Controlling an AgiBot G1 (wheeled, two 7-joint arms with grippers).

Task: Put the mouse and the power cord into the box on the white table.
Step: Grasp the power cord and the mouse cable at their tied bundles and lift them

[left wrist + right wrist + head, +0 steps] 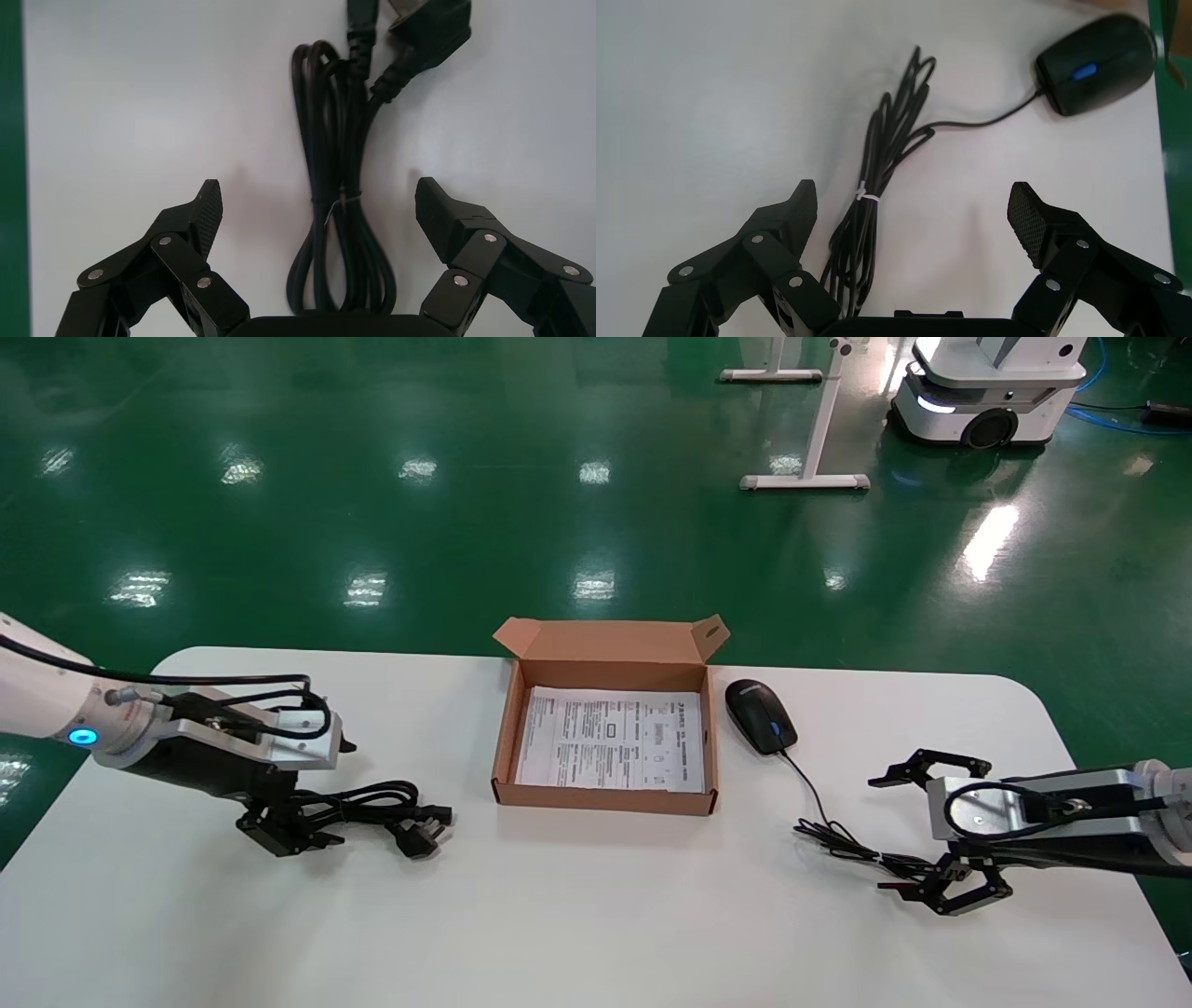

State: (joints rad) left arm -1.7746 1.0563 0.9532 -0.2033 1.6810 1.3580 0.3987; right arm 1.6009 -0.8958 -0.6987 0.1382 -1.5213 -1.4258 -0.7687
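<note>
The brown cardboard box [605, 800] stands open at the middle of the white table [596, 915], a printed sheet on its bottom. Just right of it lies the black mouse [760, 714] [1098, 63], and its thin cable [877, 175] runs to a tied bundle. My right gripper [883, 835] [911, 189] is open low over that bundle, which lies close to one finger. The power cord [382, 803] [337, 140] lies left of the box, plug [429, 28] toward the box. My left gripper [335, 795] [316, 193] is open, straddling the cord's looped end.
The table's far edge and rounded far corners bound the work area, with green floor beyond. Another white robot base [987, 393] and a white stand [819, 439] are on the floor far behind at the right. Bare tabletop lies in front of the box.
</note>
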